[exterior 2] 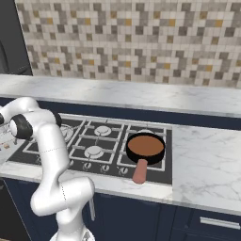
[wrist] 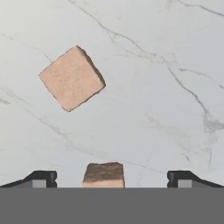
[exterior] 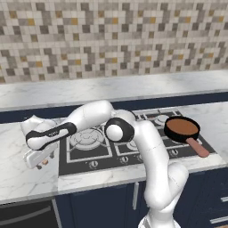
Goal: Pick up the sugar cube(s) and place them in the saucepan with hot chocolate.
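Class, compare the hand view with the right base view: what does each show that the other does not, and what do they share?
Hand view alone: two sugar cubes on the counter, one lying clear, the other between the open gripper tips. Right base view alone: the saucepan with hot chocolate on the stove, its handle pointing toward the front edge, and the tiled wall. Shared: the white marble counter.

Both base views look forward and down from behind the arm, at middle distance, and share the stove (exterior: 133,140), the saucepan (exterior: 181,128) and the tiled wall (exterior: 111,35). The hand view looks straight down, very close, at the marble counter (wrist: 153,87), with one sugar cube (wrist: 72,78) upper left.
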